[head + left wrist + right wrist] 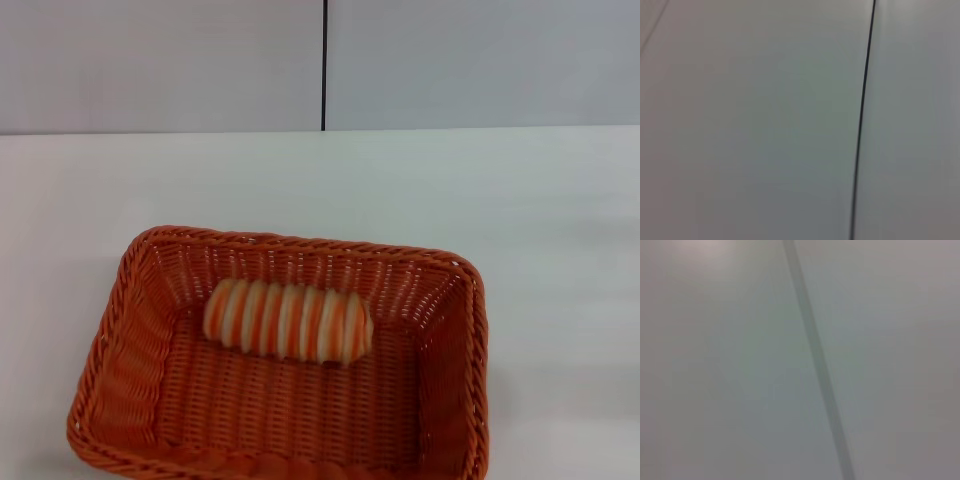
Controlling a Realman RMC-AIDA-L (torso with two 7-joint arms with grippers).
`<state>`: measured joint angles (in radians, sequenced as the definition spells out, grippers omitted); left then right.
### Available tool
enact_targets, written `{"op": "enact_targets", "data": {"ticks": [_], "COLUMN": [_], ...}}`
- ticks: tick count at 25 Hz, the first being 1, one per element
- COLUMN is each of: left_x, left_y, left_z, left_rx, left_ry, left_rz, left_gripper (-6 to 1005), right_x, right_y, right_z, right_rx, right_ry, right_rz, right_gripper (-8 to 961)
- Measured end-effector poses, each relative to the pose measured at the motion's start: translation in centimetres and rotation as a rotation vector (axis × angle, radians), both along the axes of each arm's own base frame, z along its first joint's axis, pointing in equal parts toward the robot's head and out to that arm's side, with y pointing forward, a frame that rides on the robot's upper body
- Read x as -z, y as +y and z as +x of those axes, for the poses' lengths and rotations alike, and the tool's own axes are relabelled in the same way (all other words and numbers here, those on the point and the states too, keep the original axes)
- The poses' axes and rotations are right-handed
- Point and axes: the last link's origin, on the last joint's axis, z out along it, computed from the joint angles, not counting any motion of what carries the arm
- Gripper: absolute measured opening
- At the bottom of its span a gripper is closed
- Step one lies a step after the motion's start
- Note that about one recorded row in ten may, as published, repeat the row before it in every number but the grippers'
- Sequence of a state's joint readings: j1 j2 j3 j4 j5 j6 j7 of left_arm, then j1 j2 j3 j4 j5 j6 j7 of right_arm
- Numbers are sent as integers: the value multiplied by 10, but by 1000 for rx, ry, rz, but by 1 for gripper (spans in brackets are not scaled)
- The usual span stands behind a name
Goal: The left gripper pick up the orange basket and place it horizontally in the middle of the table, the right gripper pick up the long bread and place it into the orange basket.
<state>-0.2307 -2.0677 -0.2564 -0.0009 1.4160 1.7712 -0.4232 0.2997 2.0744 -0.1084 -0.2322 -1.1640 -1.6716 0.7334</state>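
Observation:
The orange basket sits on the white table, lying crosswise near the front edge of the head view, its near rim cut off by the frame. Inside it lies the long bread, cream with orange-brown stripes, resting on the basket floor toward the far wall. Neither gripper appears in the head view. Both wrist views show only grey wall panels with a dark seam.
A grey wall with a vertical black seam stands behind the table. The same kind of seam crosses the left wrist view and the right wrist view. White tabletop stretches behind and to the right of the basket.

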Motion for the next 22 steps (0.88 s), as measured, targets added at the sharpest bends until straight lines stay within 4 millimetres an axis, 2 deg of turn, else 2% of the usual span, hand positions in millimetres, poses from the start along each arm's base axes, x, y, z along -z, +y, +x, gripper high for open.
{"op": "enact_targets", "data": {"ticks": [3,8,22], "left_x": [3,5,11], "left_y": [1,4,6], "left_z": [0,0,2], "left_rx": [-56,-68,-75], "left_ry": [69,88,100], "left_rz": [26,17,-11], "left_gripper": [586,586,586], "right_x": [1,7,19], "right_y": [-5,-2,15], "right_z": [11,15,7], "right_rx": [70,119,218], "right_ry": [40,57,-67], "right_rz": [38,36,122], "right_gripper": [598,598,598]}}
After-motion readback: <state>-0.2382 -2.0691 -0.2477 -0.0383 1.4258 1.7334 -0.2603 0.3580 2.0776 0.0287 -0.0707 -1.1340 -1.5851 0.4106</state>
